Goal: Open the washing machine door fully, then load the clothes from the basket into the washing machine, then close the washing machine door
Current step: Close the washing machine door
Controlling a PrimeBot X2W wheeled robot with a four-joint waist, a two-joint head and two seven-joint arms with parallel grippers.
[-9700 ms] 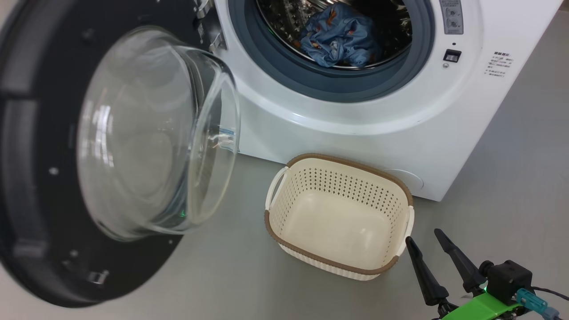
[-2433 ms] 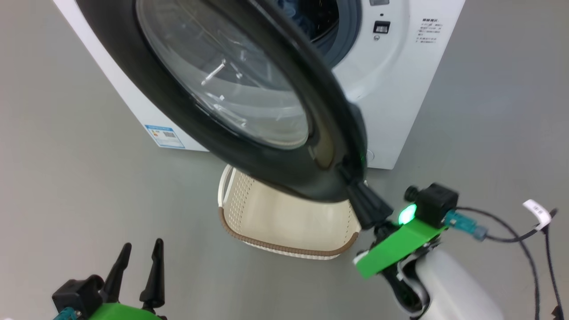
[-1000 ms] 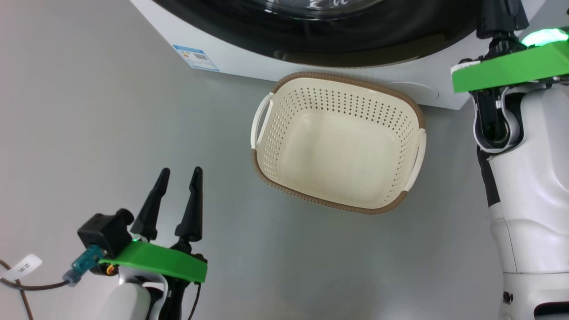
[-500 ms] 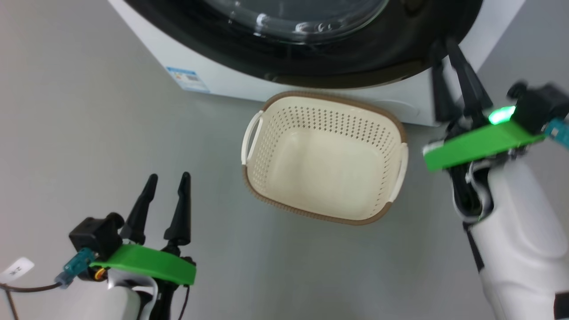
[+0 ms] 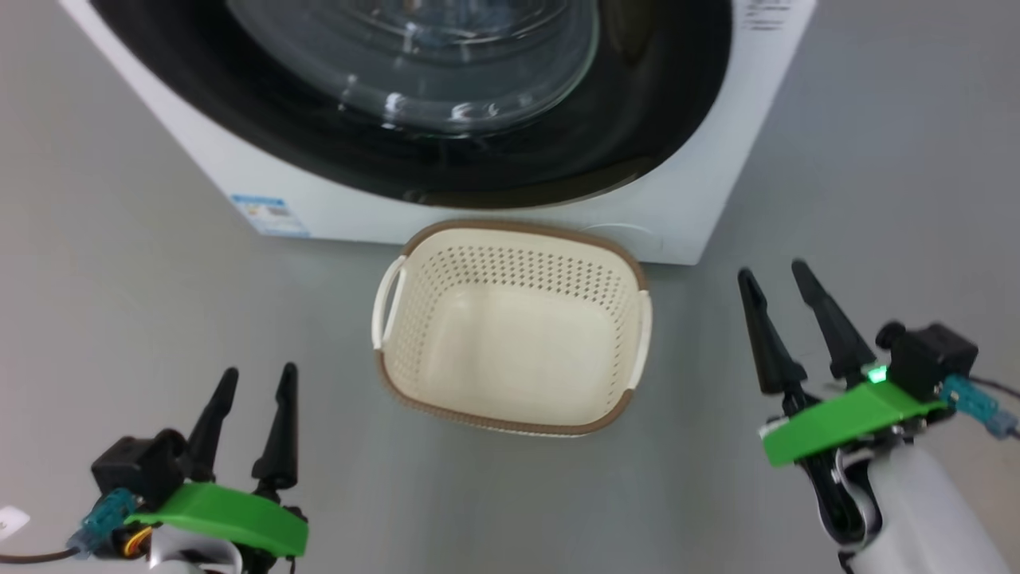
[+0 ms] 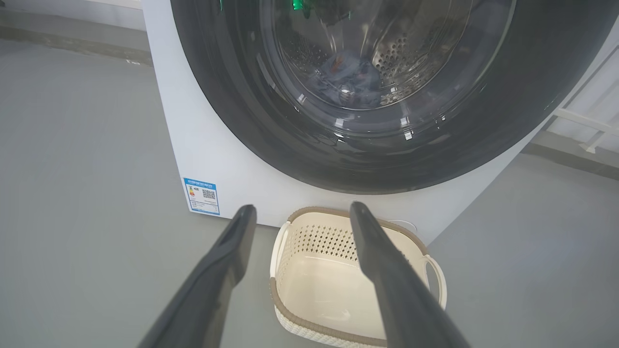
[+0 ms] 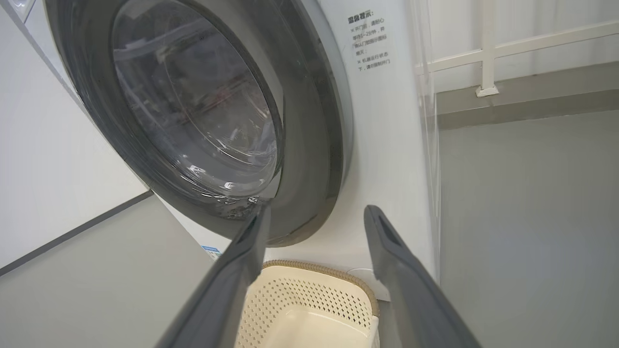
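Two open, empty hands, the left hand (image 5: 260, 369) and the right hand (image 5: 772, 270), flank the empty basket (image 5: 510, 231) on the floor at the foot of the washing machine (image 5: 701, 199) — the washing machine door (image 5: 606, 135) looks shut on the clothes (image 6: 346, 79), so only a latch check seems to remain.

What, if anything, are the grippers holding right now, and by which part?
Nothing is held: the left gripper and the right gripper both stand open, clear of the basket and the shut washing machine door.
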